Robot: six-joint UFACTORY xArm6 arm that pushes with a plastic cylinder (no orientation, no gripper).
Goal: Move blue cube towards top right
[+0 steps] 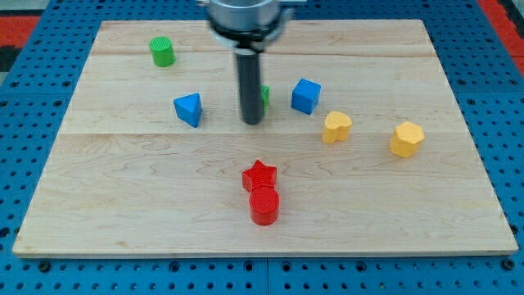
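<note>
The blue cube (305,95) sits on the wooden board (393,205), right of the middle and a bit above it. My tip (252,123) is the lower end of the dark rod, down on the board to the cube's left and slightly lower, a short gap away. A small green block (265,95) is mostly hidden behind the rod, between it and the cube.
A blue triangular block (188,109) lies left of the rod. A green cylinder (162,52) stands at the top left. Two yellow blocks (336,127) (406,139) lie right of and below the cube. A red star (260,175) touches a red cylinder (264,205) at the bottom middle.
</note>
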